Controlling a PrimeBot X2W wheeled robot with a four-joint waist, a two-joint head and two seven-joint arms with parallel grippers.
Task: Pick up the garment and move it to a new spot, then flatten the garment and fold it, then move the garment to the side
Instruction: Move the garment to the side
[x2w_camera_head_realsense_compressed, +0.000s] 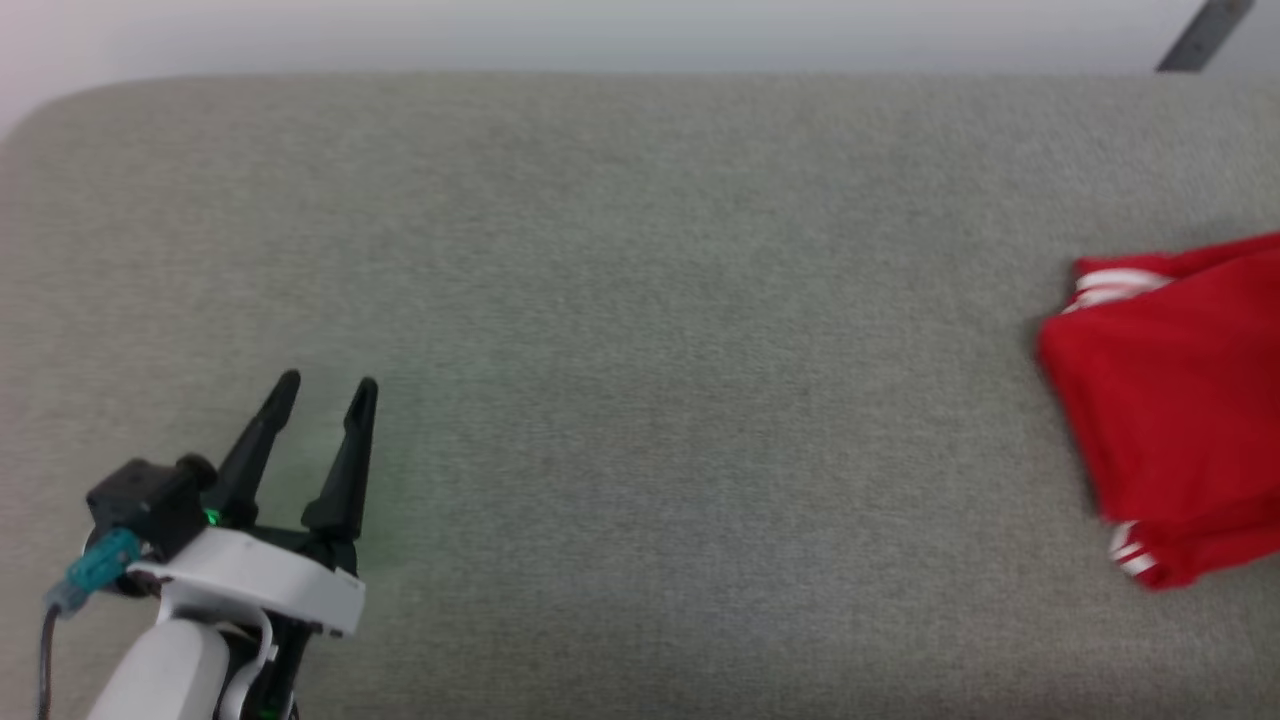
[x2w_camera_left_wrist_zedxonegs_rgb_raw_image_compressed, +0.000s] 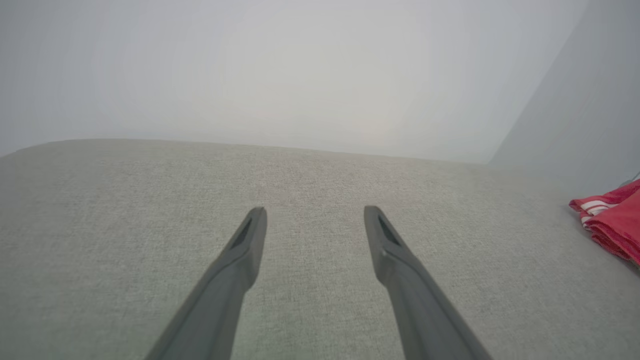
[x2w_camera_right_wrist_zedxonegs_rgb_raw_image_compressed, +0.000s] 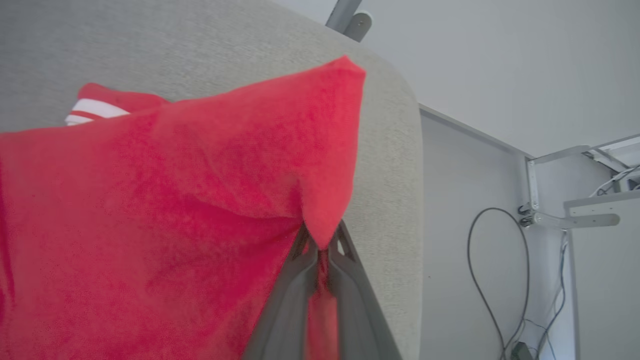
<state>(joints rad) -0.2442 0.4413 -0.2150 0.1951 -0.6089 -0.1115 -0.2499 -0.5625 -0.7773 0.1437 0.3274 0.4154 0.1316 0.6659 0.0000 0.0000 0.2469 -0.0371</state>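
Right gripper (x2w_camera_right_wrist_zedxonegs_rgb_raw_image_compressed: 322, 242) is clamped on the red jersey garment with white striped sleeves (x2w_camera_head_realsense_compressed: 1170, 400), at 3 o'clock on the grey fabric surface (x2w_camera_head_realsense_compressed: 640, 300). Left gripper (x2w_camera_head_realsense_compressed: 325, 385), at 8 o'clock, has its fingers apart.

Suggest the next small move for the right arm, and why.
Probably lower the right gripper a little and open it. Its jaws are shut on an edge of the garment, pulling it up into a peak, while the rest lies folded near the right end of the table. The left gripper is open over bare table, holding nothing.
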